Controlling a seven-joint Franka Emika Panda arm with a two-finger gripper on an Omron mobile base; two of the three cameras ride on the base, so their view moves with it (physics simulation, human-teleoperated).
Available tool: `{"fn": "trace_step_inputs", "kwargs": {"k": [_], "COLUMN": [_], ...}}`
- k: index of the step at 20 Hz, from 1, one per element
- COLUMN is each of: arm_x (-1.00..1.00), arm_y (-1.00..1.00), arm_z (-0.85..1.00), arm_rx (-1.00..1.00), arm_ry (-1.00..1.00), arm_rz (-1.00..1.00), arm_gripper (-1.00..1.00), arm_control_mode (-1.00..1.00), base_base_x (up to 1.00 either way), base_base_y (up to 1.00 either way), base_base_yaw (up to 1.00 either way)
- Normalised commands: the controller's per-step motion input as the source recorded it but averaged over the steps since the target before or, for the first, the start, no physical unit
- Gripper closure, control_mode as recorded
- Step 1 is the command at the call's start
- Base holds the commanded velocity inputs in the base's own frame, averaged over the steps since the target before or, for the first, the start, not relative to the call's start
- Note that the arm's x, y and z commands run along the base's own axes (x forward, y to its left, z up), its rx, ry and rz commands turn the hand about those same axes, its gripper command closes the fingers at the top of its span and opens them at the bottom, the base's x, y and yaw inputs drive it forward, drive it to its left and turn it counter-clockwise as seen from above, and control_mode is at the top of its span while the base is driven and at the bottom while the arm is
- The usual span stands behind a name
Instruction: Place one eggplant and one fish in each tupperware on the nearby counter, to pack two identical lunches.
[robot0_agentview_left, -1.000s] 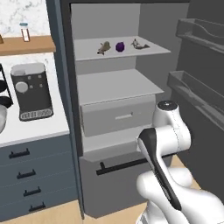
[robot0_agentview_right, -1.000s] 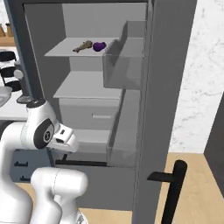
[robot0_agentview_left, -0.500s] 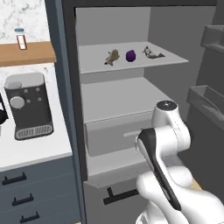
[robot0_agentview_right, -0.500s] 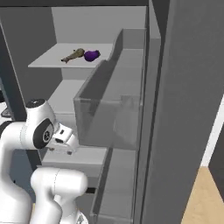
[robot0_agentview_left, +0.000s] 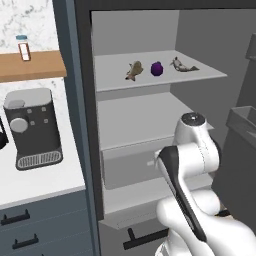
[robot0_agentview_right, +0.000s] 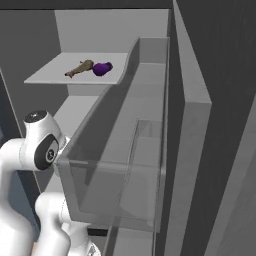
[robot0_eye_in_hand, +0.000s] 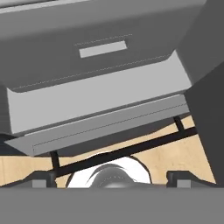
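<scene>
On the upper shelf (robot0_agentview_left: 200, 75) of the open fridge lie a tan-brown fish (robot0_agentview_left: 133, 70), a dark purple eggplant (robot0_agentview_left: 157, 68) and a grey fish (robot0_agentview_left: 182, 65) in a row. The right base view shows the brown fish (robot0_agentview_right: 80, 68) beside the eggplant (robot0_agentview_right: 102, 68). My gripper (robot0_eye_in_hand: 111, 179) stands open and holds nothing, its fingertips (robot0_eye_in_hand: 41, 179) far apart. It hangs low in front of the fridge drawer (robot0_eye_in_hand: 100, 48), well below that shelf. The tupperware is out of view. A stretch of the white counter (robot0_agentview_left: 45, 182) lies to the left.
A grey coffee machine (robot0_agentview_left: 32, 127) stands on the counter, under a wooden shelf (robot0_agentview_left: 35, 65) with a small bottle (robot0_agentview_left: 23, 47). The fridge door's translucent bins (robot0_agentview_right: 120, 165) stand close on the right. A black bar handle (robot0_eye_in_hand: 127, 151) runs below the drawer.
The whole picture has shifted and grown: the base has driven closer to the open fridge. The fish and eggplant lie where they did. The gripper stays open.
</scene>
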Motion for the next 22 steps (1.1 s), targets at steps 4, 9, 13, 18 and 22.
{"fn": "trace_step_inputs", "kwargs": {"k": [4,9,13,18,22], "arm_x": [-0.11,-0.04,0.00,0.00,0.00], "arm_y": [0.00,0.00,0.00,0.00,0.00], "arm_z": [0.64,0.86,0.78,0.64,0.65], "arm_rx": [0.00,0.04,0.00,0.00,0.00], "arm_ry": [-0.23,-0.16,-0.14,-0.21,-0.13], "arm_rz": [0.00,0.00,0.03,0.11,0.04], "arm_gripper": [-1.00,-1.00,-1.00,-1.00,-1.00], "arm_control_mode": [-1.00,-1.00,-1.00,-1.00,-1.00], "base_base_x": [0.00,0.00,0.00,0.00,0.00], "base_base_y": [0.00,0.00,0.00,0.00,0.00], "base_base_yaw": [0.00,0.00,0.00,0.00,0.00]}}
